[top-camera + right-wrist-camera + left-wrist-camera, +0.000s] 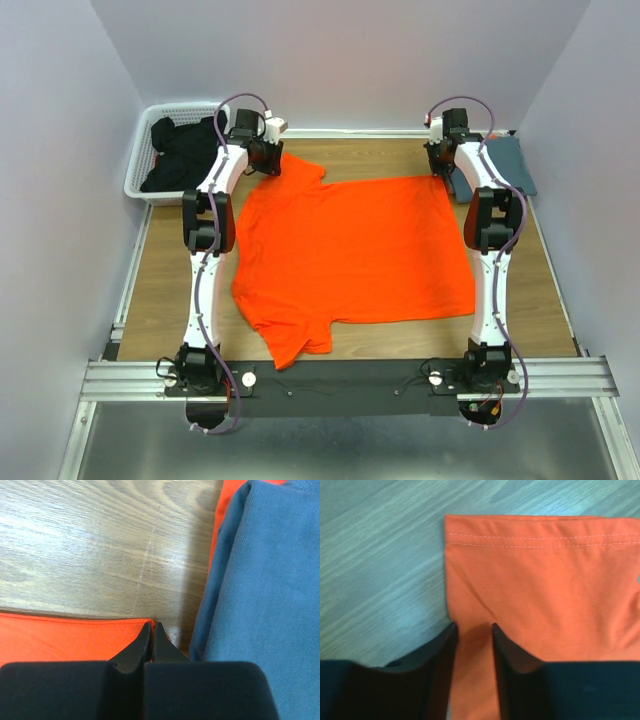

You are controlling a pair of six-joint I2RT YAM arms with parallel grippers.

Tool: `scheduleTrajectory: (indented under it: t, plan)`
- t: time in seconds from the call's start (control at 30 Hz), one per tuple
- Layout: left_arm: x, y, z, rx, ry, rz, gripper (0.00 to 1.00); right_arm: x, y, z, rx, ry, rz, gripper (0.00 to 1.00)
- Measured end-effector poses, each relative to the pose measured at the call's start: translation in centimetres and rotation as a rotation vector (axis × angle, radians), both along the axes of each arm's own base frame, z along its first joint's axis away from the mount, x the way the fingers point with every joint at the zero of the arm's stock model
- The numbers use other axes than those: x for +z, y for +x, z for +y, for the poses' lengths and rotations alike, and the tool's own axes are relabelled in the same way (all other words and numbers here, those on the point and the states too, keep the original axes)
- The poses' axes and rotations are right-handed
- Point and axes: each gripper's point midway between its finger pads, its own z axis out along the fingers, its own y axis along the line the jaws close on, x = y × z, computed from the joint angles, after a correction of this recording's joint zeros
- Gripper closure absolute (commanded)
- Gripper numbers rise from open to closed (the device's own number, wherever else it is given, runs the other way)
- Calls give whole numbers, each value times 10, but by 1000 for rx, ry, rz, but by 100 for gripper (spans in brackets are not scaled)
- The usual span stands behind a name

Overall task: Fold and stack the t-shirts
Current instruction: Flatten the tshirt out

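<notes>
Top external view: the orange t-shirt (350, 250) lies spread flat across the middle of the desk (170, 290), with one sleeve toward the far left corner and its hem along the right side. The blue-grey t-shirt (512, 160) rests, folded, at the far right corner. A basket (140, 168) of dark cloth stands beyond the far left corner.

Left pincer (472, 630): jaws apart, straddling a strip of the sleeve. Whether they bear on the cloth cannot be told.

Right pincer (152, 626): jaws pressed together on the far right corner of the hem, just beside the blue-grey t-shirt.

Hazards from this position:
- The right grip takes only the tip of the corner. A quick lift may pull the cloth free.
- If the left jaws close on one layer only, the sleeve will drag unevenly and the fold will skew.
- Unequal travel of the two arms would twist the far edge.
- The right pincer may snag the neighbouring t-shirt and disturb it.
</notes>
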Motion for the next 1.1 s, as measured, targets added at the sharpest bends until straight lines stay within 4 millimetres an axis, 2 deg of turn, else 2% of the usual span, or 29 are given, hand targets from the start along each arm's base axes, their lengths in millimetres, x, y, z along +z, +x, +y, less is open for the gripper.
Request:
scheduleTrajectory:
  t: [0.03, 0.07, 0.1, 0.17, 0.37, 0.47, 0.63, 0.73, 0.83, 0.93, 1.1]
  plan:
    - [0, -1, -2, -5, 3, 3, 79, 0, 0, 0, 0, 1, 0, 100]
    - [-1, 0, -4, -6, 4, 2, 83, 0, 0, 0, 1, 1, -2, 99]
    - [-1, 0, -6, -5, 4, 2, 93, 1, 0, 0, 0, 1, -2, 99]
    - [-1, 1, -6, 0, 4, 1, 100, 1, 0, 0, 0, 1, -4, 99]
    - [6, 11, -2, 23, -24, -31, 100, 2, -1, 0, 3, 0, -5, 99]
    - [16, 15, 3, 23, -37, -60, 100, 3, -4, 0, 6, -1, 2, 99]
    - [58, 8, 6, -13, -34, -130, 100, 5, -13, 0, 13, -1, 25, 99]
    - [87, -1, 6, -43, -31, -178, 100, 12, -17, -1, 18, -2, 29, 99]
    - [104, -10, 5, -78, -29, -208, 100, 24, -20, -1, 24, 0, 17, 99]
    - [108, -21, 7, -108, -18, -216, 100, 40, -22, -1, 31, 7, -2, 100]
    - [103, -35, 8, -147, 2, -205, 100, 65, -23, 0, 45, 10, -43, 100]
